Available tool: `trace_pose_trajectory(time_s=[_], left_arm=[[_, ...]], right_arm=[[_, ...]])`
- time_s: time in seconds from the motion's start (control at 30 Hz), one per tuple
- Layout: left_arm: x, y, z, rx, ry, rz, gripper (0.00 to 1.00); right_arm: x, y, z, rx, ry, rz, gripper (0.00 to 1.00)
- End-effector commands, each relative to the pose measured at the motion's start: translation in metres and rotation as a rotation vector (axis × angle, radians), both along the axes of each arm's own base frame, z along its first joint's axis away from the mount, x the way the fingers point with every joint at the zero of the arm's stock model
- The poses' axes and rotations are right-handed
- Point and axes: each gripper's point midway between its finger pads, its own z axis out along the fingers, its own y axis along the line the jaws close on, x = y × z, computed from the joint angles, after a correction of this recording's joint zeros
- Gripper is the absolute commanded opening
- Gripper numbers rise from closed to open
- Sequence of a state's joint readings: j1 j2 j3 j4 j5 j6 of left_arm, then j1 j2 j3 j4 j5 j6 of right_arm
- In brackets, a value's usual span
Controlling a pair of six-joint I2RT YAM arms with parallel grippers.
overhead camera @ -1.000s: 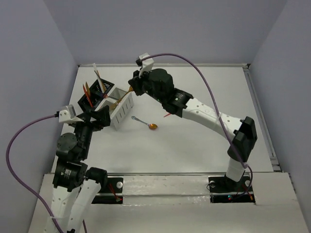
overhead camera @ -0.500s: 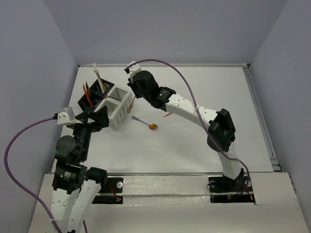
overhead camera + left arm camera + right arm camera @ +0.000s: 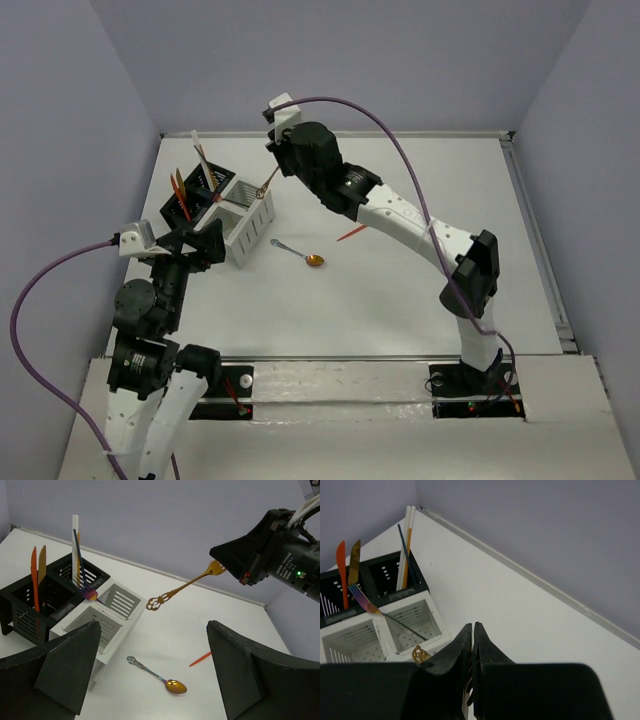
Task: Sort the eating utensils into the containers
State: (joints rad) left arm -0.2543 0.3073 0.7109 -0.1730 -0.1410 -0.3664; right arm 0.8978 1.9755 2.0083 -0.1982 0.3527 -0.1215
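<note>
My right gripper (image 3: 277, 170) is shut on a gold fork (image 3: 266, 184), gripping its tined end; the ornate handle (image 3: 159, 601) hangs in the air over the white caddy (image 3: 250, 216), and its tip shows in the right wrist view (image 3: 420, 654). The black caddy (image 3: 193, 196) holds an orange knife (image 3: 34, 577), a gold knife and long sticks (image 3: 75, 540). An iridescent fork (image 3: 367, 604) leans in the white caddy (image 3: 118, 611). A spoon with a copper bowl (image 3: 301, 254) and an orange-red stick (image 3: 351, 233) lie on the table. My left gripper (image 3: 204, 240) is open and empty beside the white caddy.
The two caddies stand touching at the table's far left. The table's raised rim (image 3: 515, 190) runs along the right side and the back wall is close behind the caddies. The right arm's purple cable (image 3: 400, 140) arcs above the table.
My right gripper moved sideways near the white caddy with the gold fork, staying at about the same height, still holding the fork. The left arm barely moved.
</note>
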Motion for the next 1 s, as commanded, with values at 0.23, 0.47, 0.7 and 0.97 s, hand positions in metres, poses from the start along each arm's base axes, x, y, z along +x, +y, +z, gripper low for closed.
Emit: trace_pose_trajectory(time_s=[0.23,0.47,0.7,0.97], left_arm=[[0.002,-0.003,0.008,0.013,-0.04,-0.014,0.99],[0.002,-0.003,0.01,0.013,-0.046,-0.017,0.99],[0.003,-0.005,0.009,0.014,-0.044,-0.022,0.99],[0.004,-0.005,0.008,0.017,-0.041,-0.023,0.99]], right_arm=[[0.036,0.045,0.027,0.044,-0.143,0.011,0.07],[0.041,0.061,-0.008,0.007,-0.117,0.055,0.07],[0.04,0.081,-0.032,0.036,-0.068,0.116,0.08],[0.04,0.089,-0.021,0.105,-0.071,0.126,0.7]])
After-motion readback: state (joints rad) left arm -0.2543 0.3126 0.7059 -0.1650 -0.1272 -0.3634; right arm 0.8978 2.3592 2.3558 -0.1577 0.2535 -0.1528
